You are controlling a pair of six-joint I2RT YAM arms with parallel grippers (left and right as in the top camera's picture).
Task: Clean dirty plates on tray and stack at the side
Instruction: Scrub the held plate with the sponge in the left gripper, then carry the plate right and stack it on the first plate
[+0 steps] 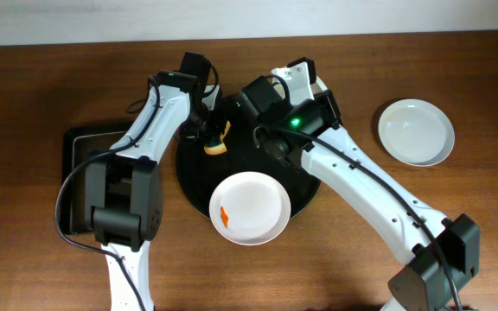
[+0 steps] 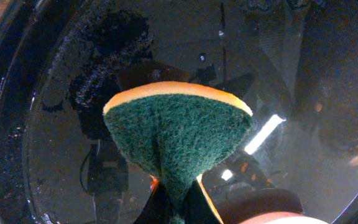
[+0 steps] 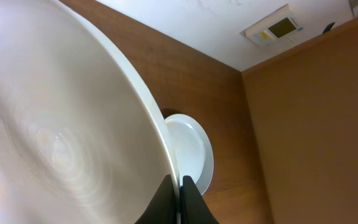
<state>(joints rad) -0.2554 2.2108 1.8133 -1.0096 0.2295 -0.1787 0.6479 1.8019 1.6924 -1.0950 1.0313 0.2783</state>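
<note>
The round black tray point(image 1: 193, 177) lies at the table's middle. My left gripper point(image 1: 210, 134) is shut on a green and yellow sponge point(image 1: 217, 143) and holds it over the tray's back part; in the left wrist view the sponge point(image 2: 179, 134) hangs in the fingers point(image 2: 179, 208) above the wet tray floor point(image 2: 55, 155). My right gripper point(image 1: 275, 168) is shut on the rim of a white plate point(image 1: 251, 207), over the tray's back right edge. The right wrist view shows the fingers point(image 3: 180, 186) pinching that plate point(image 3: 61, 124). A third plate, with an orange smear, lies on the tray's front part.
A second white plate point(image 1: 416, 131) lies on the table to the right, also in the right wrist view point(image 3: 191, 149). A smaller rectangular black tray point(image 1: 80, 142) sits at the left, partly under the left arm.
</note>
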